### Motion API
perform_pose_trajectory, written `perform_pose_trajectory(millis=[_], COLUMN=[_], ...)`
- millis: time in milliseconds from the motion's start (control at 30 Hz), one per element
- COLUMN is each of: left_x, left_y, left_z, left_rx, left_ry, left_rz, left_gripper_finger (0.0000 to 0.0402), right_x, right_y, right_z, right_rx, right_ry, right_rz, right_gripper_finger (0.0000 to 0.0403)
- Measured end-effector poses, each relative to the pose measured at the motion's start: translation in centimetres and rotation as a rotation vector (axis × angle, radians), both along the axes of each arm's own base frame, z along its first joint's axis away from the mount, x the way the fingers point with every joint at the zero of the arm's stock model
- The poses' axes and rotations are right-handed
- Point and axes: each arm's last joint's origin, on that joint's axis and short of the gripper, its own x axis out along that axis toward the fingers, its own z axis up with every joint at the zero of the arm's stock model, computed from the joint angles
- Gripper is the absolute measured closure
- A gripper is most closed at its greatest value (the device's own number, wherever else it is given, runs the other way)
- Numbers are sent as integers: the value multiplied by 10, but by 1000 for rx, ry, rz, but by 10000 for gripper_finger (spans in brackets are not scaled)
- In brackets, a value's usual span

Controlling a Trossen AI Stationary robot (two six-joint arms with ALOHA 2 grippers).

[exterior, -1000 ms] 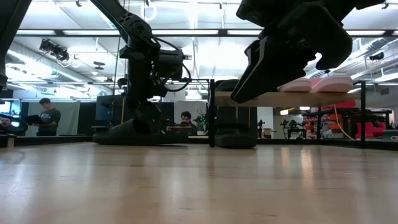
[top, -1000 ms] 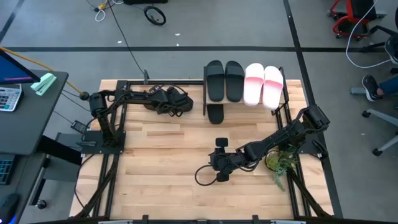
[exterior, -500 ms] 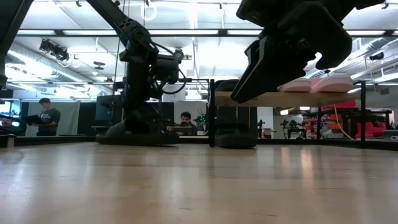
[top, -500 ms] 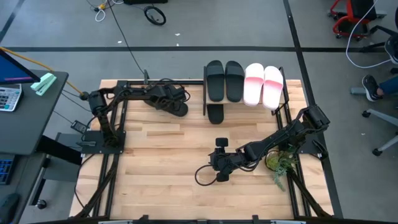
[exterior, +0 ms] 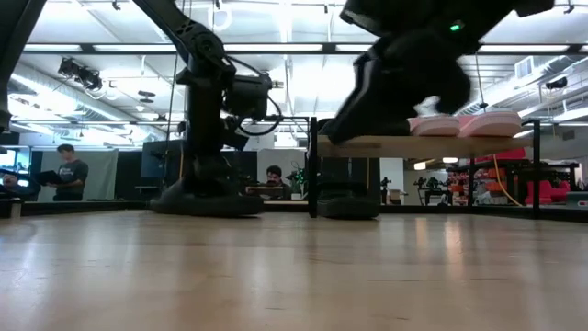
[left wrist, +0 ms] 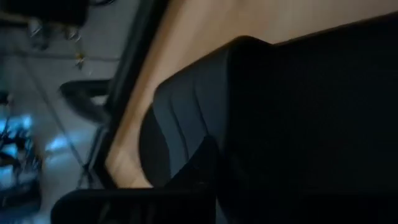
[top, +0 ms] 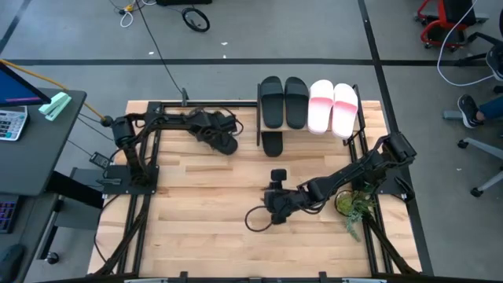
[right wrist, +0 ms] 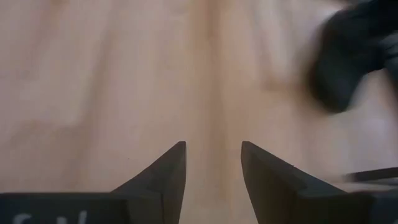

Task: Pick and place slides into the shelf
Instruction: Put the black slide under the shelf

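Note:
The shelf [top: 357, 126] stands at the table's far edge. Two black slides [top: 284, 101] and two pale pink slides [top: 332, 107] lie on its top board, and a third black slide [top: 272, 143] sticks out of the lower tier. My left gripper [top: 217, 132] is low over a fourth black slide [top: 226, 143], left of the shelf. This slide fills the left wrist view [left wrist: 186, 118] and rests flat on the table in the low view [exterior: 207, 202]. My right gripper [right wrist: 211, 168] is open and empty above bare table at mid-table [top: 269, 204]. My left gripper comes down on the black slide from above, at the strap [left wrist: 186, 112]. The gripper's own body and the darkness of its wrist view hide the fingers and the exact place of contact. The slide's sole lies on the table [exterior: 207, 208].
A small green plant [top: 350, 206] lies by the right arm's base. A loop of black cable [top: 255, 220] hangs from the right wrist. Black frame rails run along the table's left and right sides. People sit in the room beyond the table [exterior: 69, 170].
My left gripper has gone a little toward the table's near edge, and the black slide has slid and turned on the table with it. My right gripper has shifted slightly toward the table's left and far side, staying open.

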Motion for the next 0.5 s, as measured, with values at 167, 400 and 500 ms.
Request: perform_pose_trajectory(millis=[167, 400, 500], left_x=[13, 39, 49], left_y=[-39, -93, -109], left_z=[4, 44, 66], left_rx=[-54, -92, -83], left_ry=[-10, -49, -93], left_rz=[-141, -289, -341], left_gripper_finger=[386, 387, 387], right_x=[8, 14, 15], right_y=[-5, -4, -4], right_z=[8, 16, 17], right_rx=[-103, -199, -226], right_ry=[-86, -144, -137], right_rz=[9, 94, 113], right_gripper_finger=[243, 227, 215])
